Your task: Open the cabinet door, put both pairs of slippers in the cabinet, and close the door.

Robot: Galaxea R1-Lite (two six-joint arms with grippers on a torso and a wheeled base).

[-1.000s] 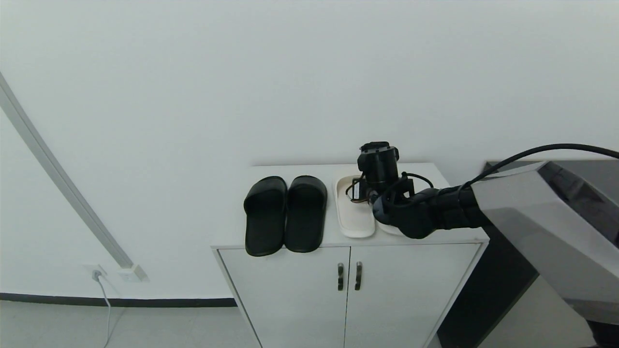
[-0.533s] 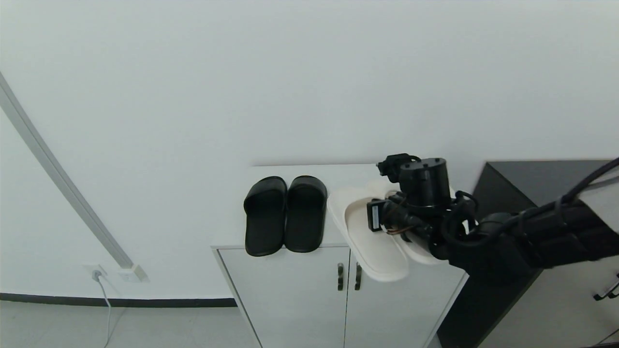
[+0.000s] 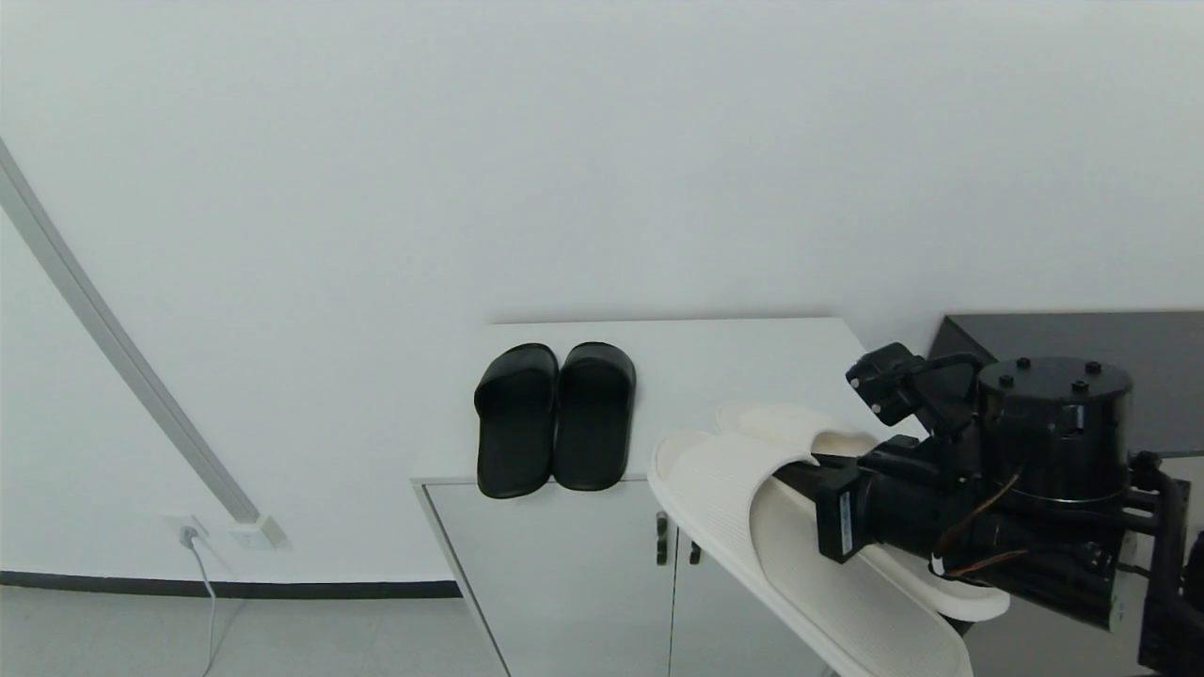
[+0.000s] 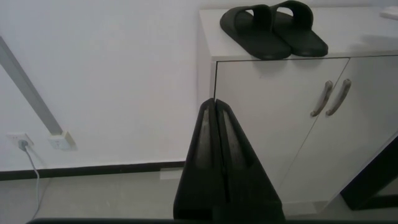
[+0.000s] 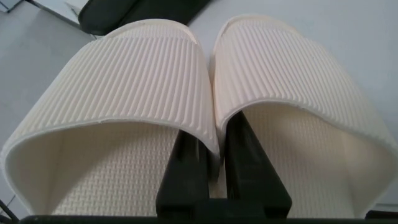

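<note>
Right gripper (image 5: 214, 155) pinches the white slippers (image 3: 743, 480); left gripper (image 4: 216, 112), pressed together, faces the left front edge of the shut cabinet.

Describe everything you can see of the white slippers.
The white slippers are a cream-white pair of slides with a soft, foam-like look, ribbed straps and woven-patterned footbeds. They are held side by side in the air, tilted, in front of the closed cabinet with their toes toward it, clear of its top. The right gripper holds them with one finger under each strap, pinching the inner edges together. Nothing else appears to touch them.
</note>
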